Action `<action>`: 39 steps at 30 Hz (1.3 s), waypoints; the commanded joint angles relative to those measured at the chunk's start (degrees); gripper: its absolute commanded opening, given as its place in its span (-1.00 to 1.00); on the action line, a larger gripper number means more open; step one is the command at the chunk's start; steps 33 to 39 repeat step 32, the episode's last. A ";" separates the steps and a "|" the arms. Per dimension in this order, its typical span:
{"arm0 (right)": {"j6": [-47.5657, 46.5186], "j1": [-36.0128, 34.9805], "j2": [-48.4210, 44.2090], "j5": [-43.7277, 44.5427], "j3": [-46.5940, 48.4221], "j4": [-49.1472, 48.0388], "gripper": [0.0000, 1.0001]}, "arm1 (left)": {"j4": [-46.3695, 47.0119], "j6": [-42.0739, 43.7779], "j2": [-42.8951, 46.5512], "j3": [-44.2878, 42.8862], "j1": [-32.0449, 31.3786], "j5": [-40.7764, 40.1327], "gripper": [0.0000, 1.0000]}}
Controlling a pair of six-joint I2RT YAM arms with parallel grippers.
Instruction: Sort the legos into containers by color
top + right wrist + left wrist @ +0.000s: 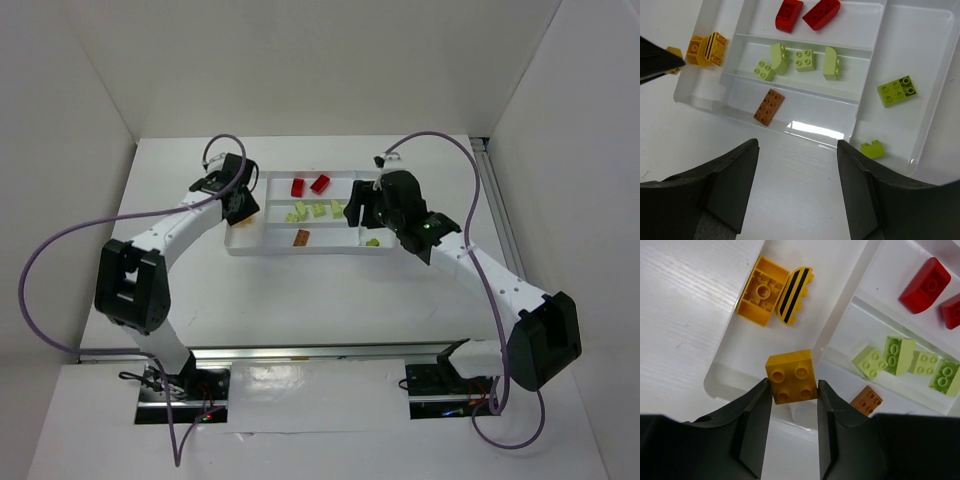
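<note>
A small yellow four-stud plastic brick (791, 376) sat pinched between the two dark fingers of the left tool (792, 390), studs facing the wrist camera. It was held over the near end of the left side section of the white shallow plastic tray (300, 250), close beside the low ridge that parts that section from the long slots. Farther along the same section lay two more yellow-orange bricks, touching each other: one upturned, showing its hollow underside (761, 291), and one curved with black stripes (795, 295).

In the far long slot lay two red rounded bricks (789, 15), side by side. The middle slot held four pale green bricks (804, 60) in a loose row, two of them touching. A single orange-brown flat brick (769, 106) lay askew in the near slot, apart from its ridges. The wide right section held a lime six-stud brick (896, 91) and, nearer the rim, a smaller lime brick (873, 149).

The right tool (797, 165) hung with its fingers spread wide and nothing between them, over the tray's near rim by the ridge before the right section. Seen from above, the tray lay towards the far side of the white bench (300, 300), an arm reaching to each end of it. White bench stretched from its near rim to the arm bases, and plain white walls (80, 120) closed in the left, right and back.
</note>
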State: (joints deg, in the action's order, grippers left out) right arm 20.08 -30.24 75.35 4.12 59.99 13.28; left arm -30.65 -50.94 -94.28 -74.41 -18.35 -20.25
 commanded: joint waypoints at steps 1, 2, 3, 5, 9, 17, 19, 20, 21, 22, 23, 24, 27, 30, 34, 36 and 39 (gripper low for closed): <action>0.14 -0.26 -3.71 1.86 -0.22 -0.36 0.43 | -0.28 2.33 -5.38 -4.85 0.42 1.44 -0.50; 0.14 -0.26 -3.72 1.86 -0.22 -0.36 0.46 | -0.98 2.33 -6.17 -5.82 1.03 1.44 0.01; 0.14 -0.26 -3.72 2.55 -0.22 0.25 0.50 | -1.68 2.86 -6.70 -7.14 1.03 0.92 0.29; 0.14 -0.26 -4.34 3.08 -0.22 0.87 0.74 | -1.69 3.56 -6.71 -7.85 1.03 0.91 0.90; 0.67 -0.26 -4.86 5.01 -0.22 2.10 1.00 | -2.22 5.05 -1.88 -8.90 0.51 0.39 1.00; 5.32 0.27 -3.19 22.58 4.34 12.20 1.00 | 4.63 18.31 14.28 -2.16 -2.56 16.00 1.00; 6.73 0.27 -2.67 28.82 5.05 15.62 1.00 | 6.22 19.82 18.51 1.44 -2.57 19.09 1.00; 7.60 0.27 -2.67 30.58 5.05 16.59 1.00 | 6.22 20.35 19.56 2.33 -3.09 20.59 1.00; 8.13 0.27 -2.67 32.42 5.05 17.47 1.00 | 6.22 21.05 20.53 3.12 -3.10 21.38 1.00; 8.66 0.27 -2.67 35.49 5.05 18.88 1.00 | 6.74 21.58 21.41 3.83 -3.10 22.18 1.00; 8.66 0.88 -2.67 36.39 5.05 19.41 1.00 | 6.75 22.28 22.90 5.14 -3.10 22.71 1.00; 9.19 0.88 -3.19 37.18 5.05 20.11 1.00 | 6.75 22.29 23.52 5.76 -3.10 23.32 1.00; 9.80 1.41 -3.19 38.77 5.58 21.88 1.00 | 7.28 23.52 24.66 7.00 -3.10 23.85 1.00; 10.42 1.41 -5.12 39.47 5.58 22.67 1.00 | 7.28 24.04 24.67 7.00 -3.10 23.85 1.00; 10.42 1.41 -6.79 39.47 4.96 22.06 1.00 | 7.28 24.04 24.14 6.38 -3.10 24.72 1.00; 10.42 1.41 -6.79 39.47 4.96 22.06 1.00 | 7.28 24.04 24.14 6.38 -3.10 24.72 1.00; 10.42 1.41 -6.79 39.47 4.96 22.06 1.00 | 7.28 24.04 24.14 6.38 -3.10 24.72 1.00</action>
